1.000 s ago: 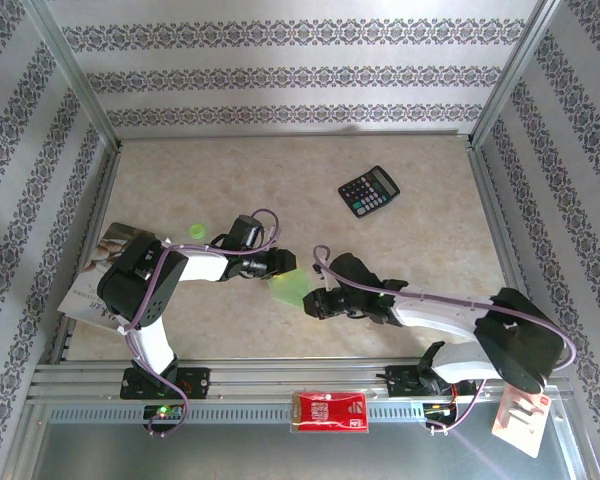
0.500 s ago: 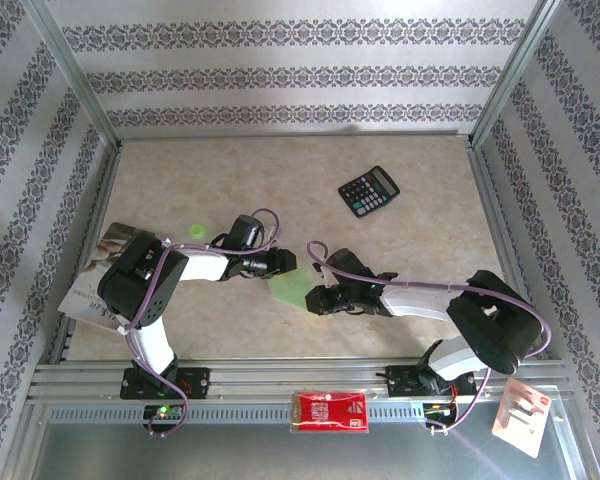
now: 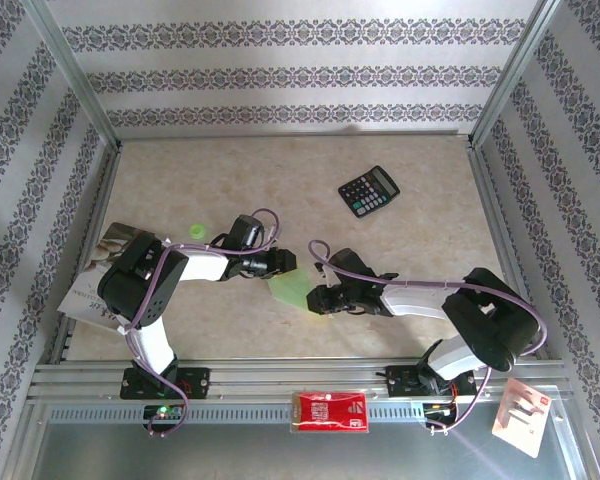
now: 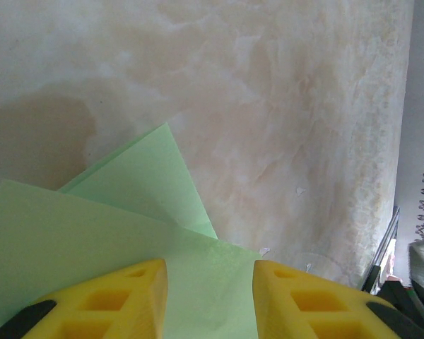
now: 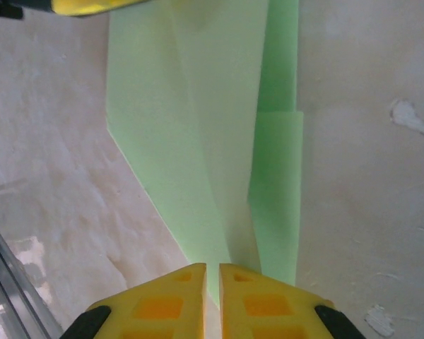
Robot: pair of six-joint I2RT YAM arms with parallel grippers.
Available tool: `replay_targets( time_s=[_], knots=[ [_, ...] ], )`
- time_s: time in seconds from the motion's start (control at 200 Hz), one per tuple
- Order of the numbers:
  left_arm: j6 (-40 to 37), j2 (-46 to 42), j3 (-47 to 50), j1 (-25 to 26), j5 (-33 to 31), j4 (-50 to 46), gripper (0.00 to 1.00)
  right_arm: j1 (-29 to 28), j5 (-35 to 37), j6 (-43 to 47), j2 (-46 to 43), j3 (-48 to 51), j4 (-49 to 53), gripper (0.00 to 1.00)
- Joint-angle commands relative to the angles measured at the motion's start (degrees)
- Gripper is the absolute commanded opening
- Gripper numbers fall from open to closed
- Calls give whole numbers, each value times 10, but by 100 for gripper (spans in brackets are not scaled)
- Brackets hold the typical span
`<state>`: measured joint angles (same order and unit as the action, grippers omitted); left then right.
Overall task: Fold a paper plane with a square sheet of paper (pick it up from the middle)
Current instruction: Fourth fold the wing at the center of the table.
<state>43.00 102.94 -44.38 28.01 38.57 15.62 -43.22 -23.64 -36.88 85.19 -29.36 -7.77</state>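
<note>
Presently, the green paper is thin and matte, folded in flat overlapping layers with sharp creases, on the mottled beige table. Its long axis runs straight out from the right gripper, whose jaws are slightly apart over its narrow end. The left gripper has its jaws partly apart over the far edge, gripping nothing.

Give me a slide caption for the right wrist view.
Right arm's yellow jaws are slightly apart over the narrow end of the half-folded green paper on the marbled table.
</note>
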Motion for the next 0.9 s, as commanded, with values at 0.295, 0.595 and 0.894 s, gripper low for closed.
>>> replay_targets(
  time_s=[0.295,0.595,0.894],
  knots=[
    [-20,20,-1,-6,-20,-52,37,9,-4,7,3,24,-14,13],
    [-21,19,-4,-6,-19,-54,37,16,1,16,3,26,-1,13],
    [-27,22,-3,-6,-22,-59,37,16,-3,17,-5,47,21,10]
  ],
)
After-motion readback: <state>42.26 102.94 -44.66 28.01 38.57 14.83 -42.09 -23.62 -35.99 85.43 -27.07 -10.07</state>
